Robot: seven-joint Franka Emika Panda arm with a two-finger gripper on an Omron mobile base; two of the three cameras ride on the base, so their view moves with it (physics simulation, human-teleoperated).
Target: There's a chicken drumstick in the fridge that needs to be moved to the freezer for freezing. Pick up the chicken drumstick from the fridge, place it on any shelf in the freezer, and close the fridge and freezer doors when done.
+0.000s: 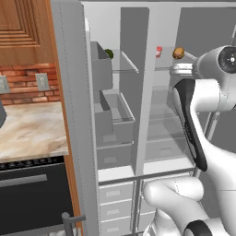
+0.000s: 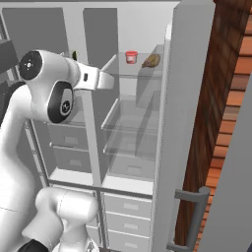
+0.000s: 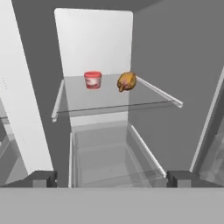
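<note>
the refrigerator [image 2: 167, 123] is standing with both halves open in front of me, its grey side walls filling much of both base views. the freezer [image 1: 113, 129], the narrower half, is sitting on the left, showing grey bins on its wall and white drawers [image 1: 115, 196] below. a vertical divider [image 1: 143, 92] is separating it from the fridge half. one door [image 2: 231, 187] is swinging out at the right of the right base view, its bar handle [image 2: 194, 216] showing at the bottom.

in the fridge half, a clear glass shelf [image 3: 113, 103] is running across the upper part, with further clear shelves and a bin [image 3: 113, 162] beneath it.

the chicken drumstick [image 3: 126, 81] is lying on that upper glass shelf, toward the right and back. a small red-and-white tub [image 3: 92, 80] is standing just beside it on the left, not touching. a small dark green ball [image 1: 109, 53] is sitting high up on the freezer side.

my gripper [image 3: 111, 178] is hanging in front of the fridge half with fingers [image 3: 41, 178] spread wide and nothing between them. the drumstick is lying well ahead of and above my fingertips in the hand view, slightly right of the midline between them, well apart from both.
</note>
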